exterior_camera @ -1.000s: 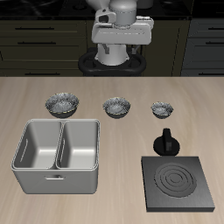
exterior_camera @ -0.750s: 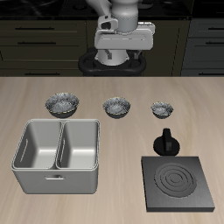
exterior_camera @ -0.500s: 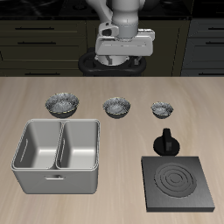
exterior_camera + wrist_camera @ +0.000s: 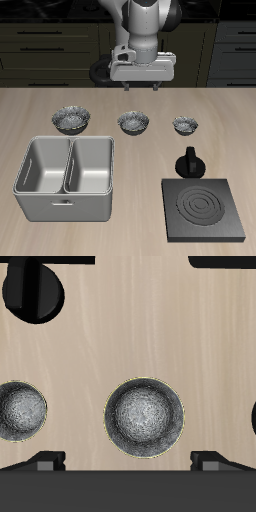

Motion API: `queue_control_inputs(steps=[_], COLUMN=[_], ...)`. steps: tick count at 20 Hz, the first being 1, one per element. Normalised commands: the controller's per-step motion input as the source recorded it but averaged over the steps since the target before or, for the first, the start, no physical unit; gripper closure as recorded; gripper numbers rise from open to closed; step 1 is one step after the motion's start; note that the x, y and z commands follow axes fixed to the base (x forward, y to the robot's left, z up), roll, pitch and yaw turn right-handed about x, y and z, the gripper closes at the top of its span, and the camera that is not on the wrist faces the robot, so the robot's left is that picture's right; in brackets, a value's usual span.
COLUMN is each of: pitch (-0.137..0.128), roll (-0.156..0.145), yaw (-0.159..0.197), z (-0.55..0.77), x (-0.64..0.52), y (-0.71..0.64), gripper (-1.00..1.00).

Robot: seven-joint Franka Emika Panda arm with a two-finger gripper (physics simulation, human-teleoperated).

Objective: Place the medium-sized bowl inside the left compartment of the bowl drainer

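Note:
Three shiny grey patterned bowls stand in a row across the table. The medium-sized bowl (image 4: 134, 122) is the middle one, and it fills the centre of the wrist view (image 4: 145, 417). The wider bowl (image 4: 71, 119) and the smallest bowl (image 4: 185, 124) stand on either side of it. The bowl drainer (image 4: 65, 178), a pale grey tub with two wells, stands near the table's front edge, and both wells are empty. My gripper (image 4: 141, 87) is open and empty. It hangs above the table just behind the medium-sized bowl, its fingertips (image 4: 45, 461) apart from the bowl.
A black square stove plate (image 4: 205, 208) lies at the front, beside the drainer. The stove's black knob stands just behind the plate and also shows in the wrist view (image 4: 30, 286). The smallest bowl (image 4: 20, 411) shows there too.
My gripper has moved forward from the robot's base and lower, until it is above the table just behind the medium-sized bowl. Nothing on the table has moved.

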Motion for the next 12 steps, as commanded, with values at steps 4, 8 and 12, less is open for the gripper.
queue_control_inputs(steps=[4,8,12], pitch=[0.010,-0.001,-0.016], roll=[0.004,-0.008,0.001], yaw=[0.001,0.010,-0.007], z=[-0.28,-0.36,-0.20], x=[0.05,0.02,0.00], y=[0.06,0.06,0.02], gripper=[-1.00,-1.00,-1.00])
